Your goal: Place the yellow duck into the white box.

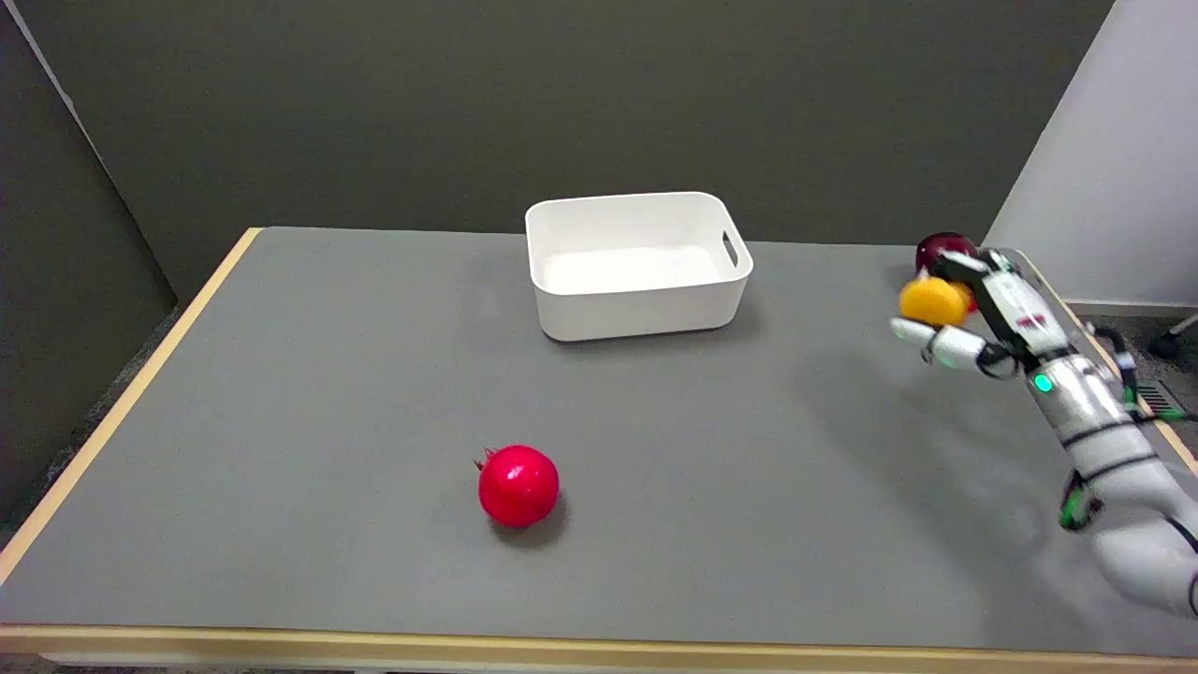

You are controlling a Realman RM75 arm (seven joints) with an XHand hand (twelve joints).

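A grey table [281,421] with a pale wood edge fills the head view, its left and near borders in sight and its lower right corner cut off by the frame. Dark wall panels stand behind it, a lighter wall to the far right.

Toward the near side, left of centre, a red pomegranate [518,484] sits alone on the table, its small crown pointing left, well apart from everything else.

Farther back, at about the middle of the table's far edge, stands the box [639,309], white, open-topped, with rounded corners and a slot handle cut in its right wall. What can be seen of its floor is bare; the near wall hides the front strip of the inside.

At the far right, the right hand [969,314] is raised above the table near its right edge, well apart from the box. It holds the duck [933,301], which shows only as a rounded yellow-orange lump between the fingers; its head and beak cannot be made out. One finger [913,330] lies under it, others close over it from the right.

Just behind the hand, a dark red round thing [945,249] peeks out, mostly hidden; what it is, and whether it touches the hand, cannot be told.

The white arm [1114,449] runs down to the lower right, a green light glowing at the wrist, and leaves the frame at the corner. Beyond the table's right edge, floor and a dark cable show in part.
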